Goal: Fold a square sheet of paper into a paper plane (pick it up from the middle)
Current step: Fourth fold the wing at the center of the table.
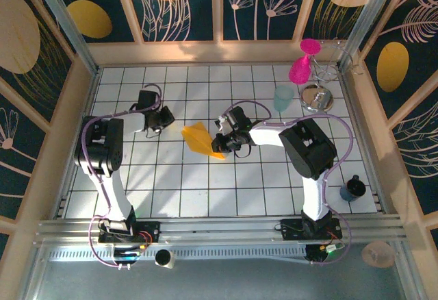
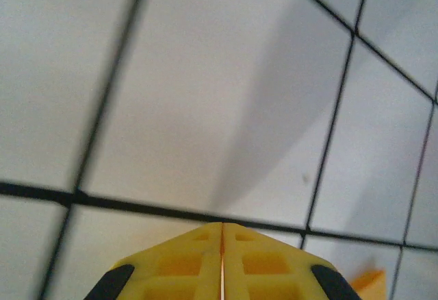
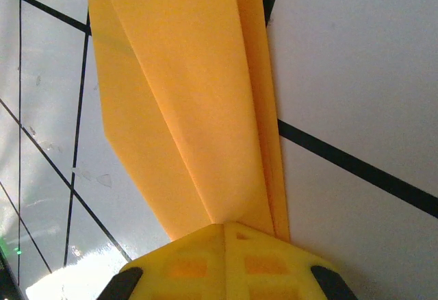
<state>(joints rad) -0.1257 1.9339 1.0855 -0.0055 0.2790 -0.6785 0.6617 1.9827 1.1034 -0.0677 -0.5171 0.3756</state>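
The paper plane is a folded orange-yellow dart lying on the white tiles mid-table, its narrow end pointing toward the right arm. My right gripper is shut on that end. In the right wrist view the folded layers run up and away from the closed yellow fingertips. My left gripper sits just left of the plane's wide end, apart from it. It is shut over bare tile, and a small orange corner of the paper shows at the lower right of the left wrist view.
A pale teal cup, a pink stemmed glass and a shiny metal dish stand at the back right. A small dark cup sits near the right edge. Wooden walls ring the tiled floor.
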